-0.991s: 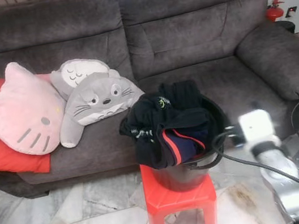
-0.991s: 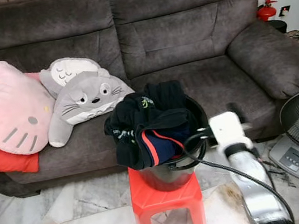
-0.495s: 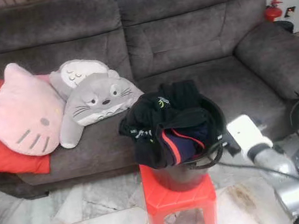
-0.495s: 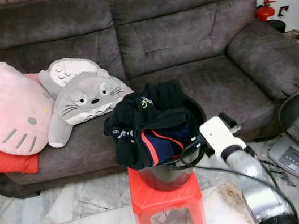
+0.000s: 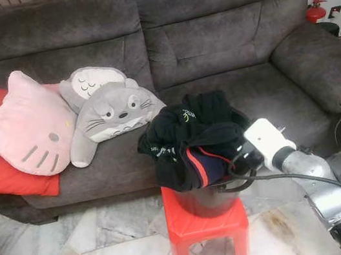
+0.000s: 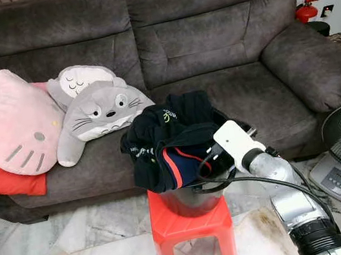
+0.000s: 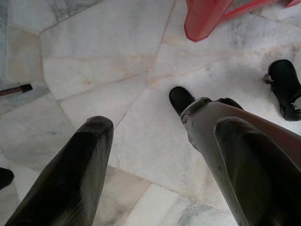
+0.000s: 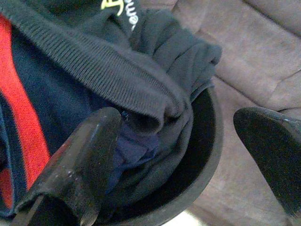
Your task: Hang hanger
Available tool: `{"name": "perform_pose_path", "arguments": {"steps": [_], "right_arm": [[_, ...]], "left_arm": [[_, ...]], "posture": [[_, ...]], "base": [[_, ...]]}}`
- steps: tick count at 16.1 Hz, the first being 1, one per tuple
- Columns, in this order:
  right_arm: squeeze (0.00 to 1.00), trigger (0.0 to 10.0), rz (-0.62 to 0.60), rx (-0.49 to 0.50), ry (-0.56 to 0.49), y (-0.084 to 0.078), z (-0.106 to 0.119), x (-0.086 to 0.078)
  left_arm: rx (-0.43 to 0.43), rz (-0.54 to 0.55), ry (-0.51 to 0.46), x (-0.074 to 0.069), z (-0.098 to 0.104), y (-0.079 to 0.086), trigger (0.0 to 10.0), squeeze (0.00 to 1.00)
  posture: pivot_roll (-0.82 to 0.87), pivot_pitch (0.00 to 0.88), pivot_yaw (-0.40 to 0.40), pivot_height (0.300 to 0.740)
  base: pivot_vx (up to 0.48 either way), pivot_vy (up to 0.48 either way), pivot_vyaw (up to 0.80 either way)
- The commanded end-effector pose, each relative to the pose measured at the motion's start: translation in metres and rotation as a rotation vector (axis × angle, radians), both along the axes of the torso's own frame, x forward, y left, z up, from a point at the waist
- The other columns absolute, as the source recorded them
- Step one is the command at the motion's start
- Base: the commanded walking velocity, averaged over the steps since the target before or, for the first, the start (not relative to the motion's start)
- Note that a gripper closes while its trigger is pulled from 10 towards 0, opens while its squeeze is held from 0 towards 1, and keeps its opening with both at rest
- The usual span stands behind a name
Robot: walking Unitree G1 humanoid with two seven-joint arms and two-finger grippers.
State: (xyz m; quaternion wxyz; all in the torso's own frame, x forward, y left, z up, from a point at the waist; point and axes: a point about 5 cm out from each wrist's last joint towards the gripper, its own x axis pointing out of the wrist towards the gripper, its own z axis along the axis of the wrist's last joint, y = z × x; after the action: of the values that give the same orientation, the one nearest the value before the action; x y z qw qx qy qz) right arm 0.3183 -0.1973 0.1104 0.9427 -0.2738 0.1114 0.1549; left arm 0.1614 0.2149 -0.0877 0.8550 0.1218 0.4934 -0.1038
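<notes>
Your right gripper [image 8: 183, 160] is spread wide at the bucket [image 6: 192, 199], one finger [image 8: 80, 169] touching the heaped dark clothes [image 6: 170, 144], the other out past the rim. It grips nothing, so I judge the task barely begun. No hanger can be made out; it may lie under the clothes. The bucket stands on a red stool [image 6: 190, 225] before the sofa [image 6: 144, 47]. Your left gripper [image 7: 157, 174] hangs spread and idle above the marble floor [image 7: 94, 61].

Heaped clothes [image 5: 189, 141] crowd the bucket [image 8: 207, 155] mouth — a narrow gap, apparently, remains along its rim.
</notes>
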Motion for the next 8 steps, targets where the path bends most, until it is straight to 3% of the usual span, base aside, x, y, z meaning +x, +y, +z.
{"name": "perform_pose_path", "arguments": {"steps": [1,8], "right_arm": [[0.00,10.0,0.019,-0.004,0.020,0.002,0.003,0.005],[0.00,10.0,-0.004,-0.064,0.017,-0.004,0.006,0.015]], "left_arm": [[0.004,0.008,0.015,-0.002,-0.001,0.003,10.0,0.00],[0.006,0.010,0.010,-0.001,0.000,0.003,10.0,0.00]], "posture": [[-0.31,0.000,0.076,0.740],[-0.31,0.000,0.076,0.740]], "base": [[0.000,0.000,0.00],[0.000,0.000,0.00]]}}
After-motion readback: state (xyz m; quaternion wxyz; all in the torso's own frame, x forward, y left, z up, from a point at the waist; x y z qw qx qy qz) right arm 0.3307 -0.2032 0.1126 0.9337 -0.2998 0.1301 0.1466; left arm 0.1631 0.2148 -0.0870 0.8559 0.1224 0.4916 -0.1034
